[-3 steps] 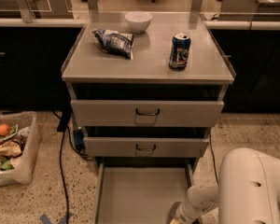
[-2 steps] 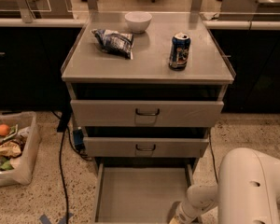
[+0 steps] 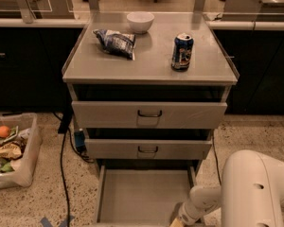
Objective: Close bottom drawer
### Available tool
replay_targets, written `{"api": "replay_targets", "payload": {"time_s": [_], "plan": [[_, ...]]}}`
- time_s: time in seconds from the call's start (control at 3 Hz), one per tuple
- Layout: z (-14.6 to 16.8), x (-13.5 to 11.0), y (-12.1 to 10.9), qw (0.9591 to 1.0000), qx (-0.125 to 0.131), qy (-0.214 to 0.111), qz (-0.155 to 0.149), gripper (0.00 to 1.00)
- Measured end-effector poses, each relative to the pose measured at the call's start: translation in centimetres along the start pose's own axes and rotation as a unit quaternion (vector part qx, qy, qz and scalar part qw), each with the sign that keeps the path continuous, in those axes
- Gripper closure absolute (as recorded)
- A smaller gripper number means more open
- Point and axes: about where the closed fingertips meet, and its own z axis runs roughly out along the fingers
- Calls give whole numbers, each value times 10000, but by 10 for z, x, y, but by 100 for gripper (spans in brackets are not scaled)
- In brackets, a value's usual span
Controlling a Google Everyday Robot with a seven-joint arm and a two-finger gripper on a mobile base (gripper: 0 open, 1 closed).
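The bottom drawer (image 3: 143,193) stands pulled far out toward the camera from under the front edge of the bench (image 3: 146,70). Its long flat tray is bare, and its front panel is cut off by the lower border of the view, so the handle does not show. As thin sheet metal on runners it should be stiff, light with nothing in it, and free to slide. A straight push on the middle of the front panel, square to the bench's front edge, ought to send it home, while a push at one corner may rack it. The gripper (image 3: 176,222) sits low at the drawer's front right, out from the bench's front right corner and mostly cropped, so whether it is open or closed cannot be told. Against the earlier frames nothing appreciable differs: the drawer is as far out and the arm is in much the same place
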Motion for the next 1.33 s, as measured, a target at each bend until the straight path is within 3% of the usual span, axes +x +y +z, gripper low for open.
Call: {"api": "replay_targets", "payload": {"time_s": [1.33], "plan": [[-3,-11,-15,9999,107,-50,84,100]]}}
